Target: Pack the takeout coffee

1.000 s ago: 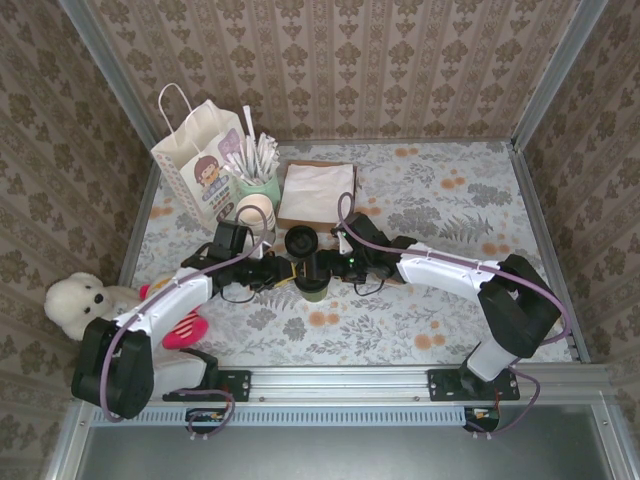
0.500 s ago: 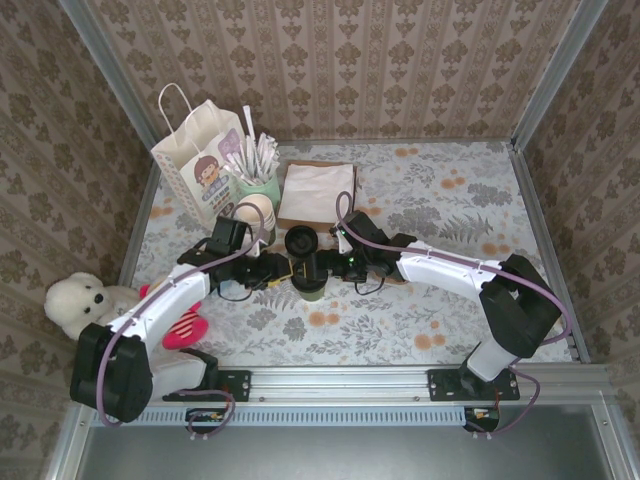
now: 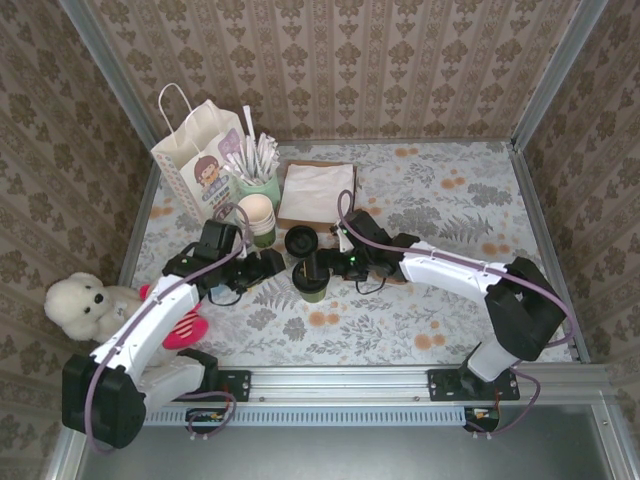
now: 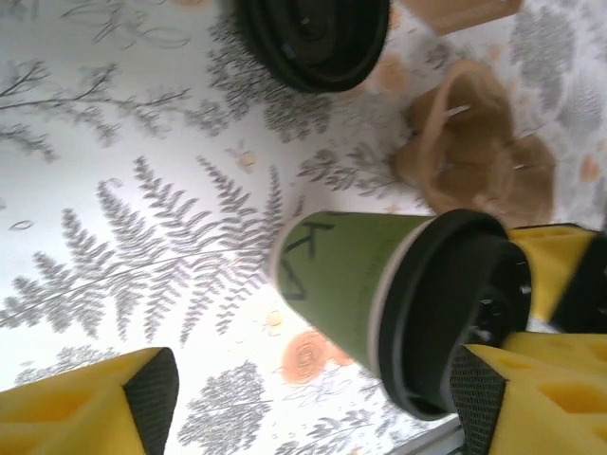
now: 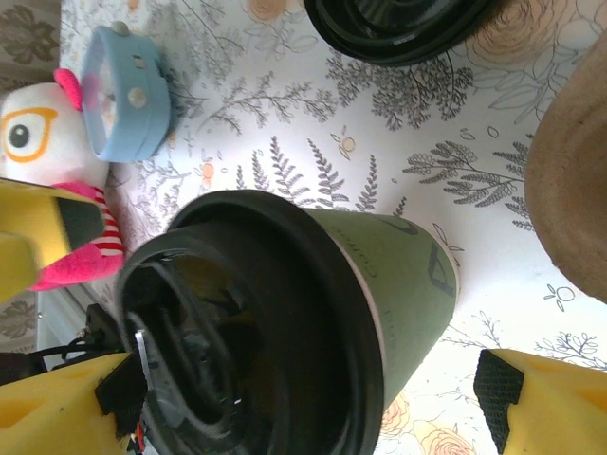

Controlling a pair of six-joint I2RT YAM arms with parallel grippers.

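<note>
**At mid-table, the takeout coffee (image 3: 313,287) stands unheld**

We see it upright on the table (image 3: 450,300). The left gripper (image 4: 313,403) gapes clear of it; the right gripper (image 5: 308,389) straddles it, unclenched. The lid (image 5: 237,332) hides whether one pad (image 5: 116,396) touches.

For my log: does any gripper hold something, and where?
Nothing is held. The right gripper straddles the takeout coffee, jaws open, unclamped; the left gripper stands open.

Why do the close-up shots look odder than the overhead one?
Top external: even light, crisp, only faint shadows. Left wrist: the takeout coffee is sharp, the pale tablecloth bright, nearly washed out. Right wrist: its black lid looms large and slightly soft near the lens.
</note>
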